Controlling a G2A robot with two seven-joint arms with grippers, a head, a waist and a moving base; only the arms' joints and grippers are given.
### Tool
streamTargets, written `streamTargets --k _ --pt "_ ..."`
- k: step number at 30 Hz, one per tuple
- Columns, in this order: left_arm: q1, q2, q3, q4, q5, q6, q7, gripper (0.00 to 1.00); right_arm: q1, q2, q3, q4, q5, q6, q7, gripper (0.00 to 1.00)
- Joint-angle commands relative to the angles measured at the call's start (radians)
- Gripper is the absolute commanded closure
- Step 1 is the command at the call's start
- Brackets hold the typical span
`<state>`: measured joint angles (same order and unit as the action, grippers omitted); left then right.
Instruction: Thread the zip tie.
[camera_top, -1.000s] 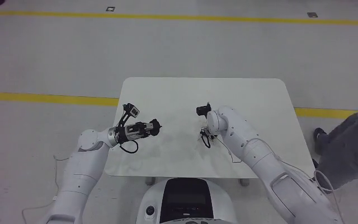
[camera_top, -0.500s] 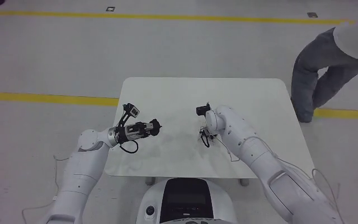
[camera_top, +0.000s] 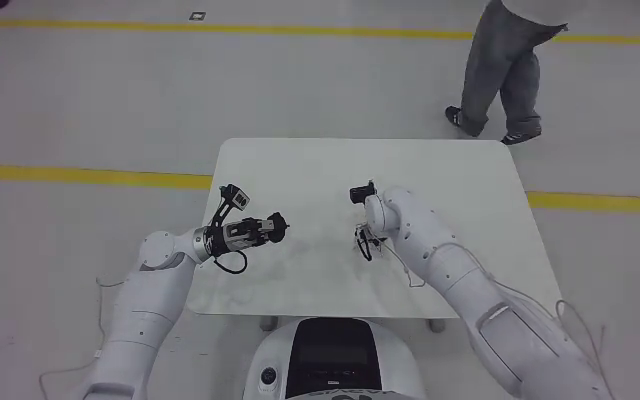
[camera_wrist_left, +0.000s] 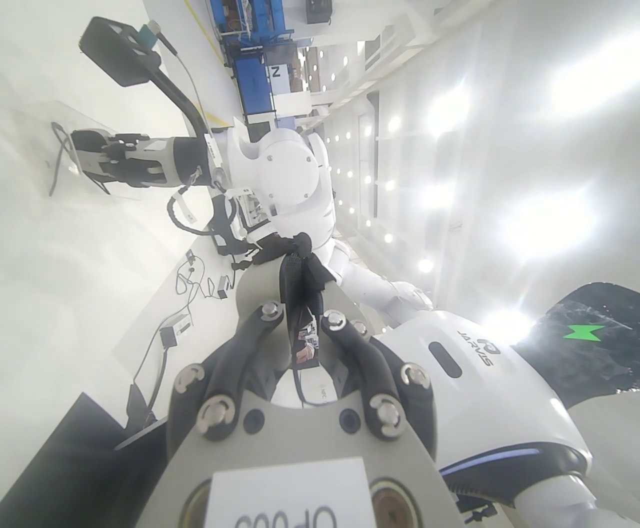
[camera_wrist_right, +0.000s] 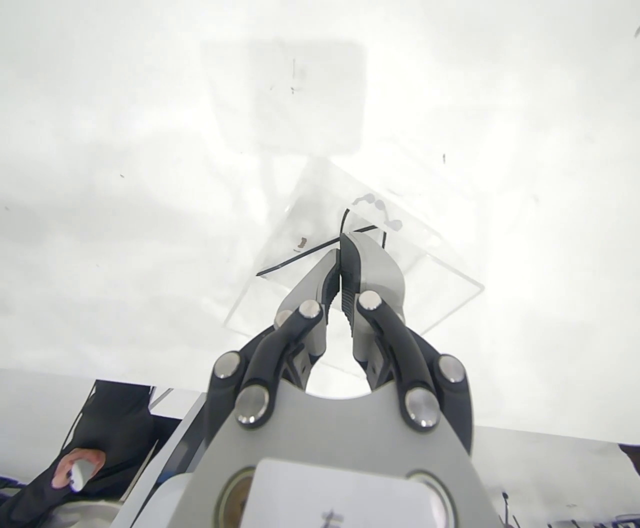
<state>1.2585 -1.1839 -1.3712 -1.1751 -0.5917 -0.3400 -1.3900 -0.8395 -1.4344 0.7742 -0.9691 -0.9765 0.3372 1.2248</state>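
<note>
A thin black zip tie (camera_wrist_right: 300, 255) lies partly looped over a clear plastic sheet (camera_wrist_right: 440, 280) on the white table. My right gripper (camera_wrist_right: 340, 260) points down at the sheet and is shut on the tie, whose strip sticks out to one side of the fingers. From above, that gripper (camera_top: 365, 238) is near the table's middle with the tie (camera_top: 362, 246) under it. My left gripper (camera_top: 282, 226) hovers above the table's left part, aimed at the right one, a few hands' widths away. Its fingers (camera_wrist_left: 292, 280) are pressed together, with a small black scrap at the tips. Across the table it faces the right gripper (camera_wrist_left: 75, 150) and the tie's loop (camera_wrist_left: 56, 150).
The white table (camera_top: 450, 170) has open surface toward its far and right sides. Its near edge runs well below both grippers. The clear sheet (camera_wrist_left: 30, 115) lies flat beneath the right gripper.
My right gripper has crept slightly to the left and shut on the zip tie. The left arm has stayed where it was.
</note>
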Motion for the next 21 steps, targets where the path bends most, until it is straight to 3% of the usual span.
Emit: streamTargets --k 1,11,21 --pt "0.0 0.0 0.0 0.0 0.0 0.0 0.0 1.0 -0.013 0.007 0.014 -0.038 -0.013 0.003 0.01 1.0" --pt "0.0 0.0 0.0 0.0 0.0 0.0 0.0 1.0 -0.126 0.057 0.13 -0.265 -0.045 -0.021 0.045 1.0" --pt "0.0 0.0 0.0 0.0 0.0 0.0 0.0 1.0 -0.299 0.11 0.34 -0.499 0.099 -0.143 0.004 1.0"
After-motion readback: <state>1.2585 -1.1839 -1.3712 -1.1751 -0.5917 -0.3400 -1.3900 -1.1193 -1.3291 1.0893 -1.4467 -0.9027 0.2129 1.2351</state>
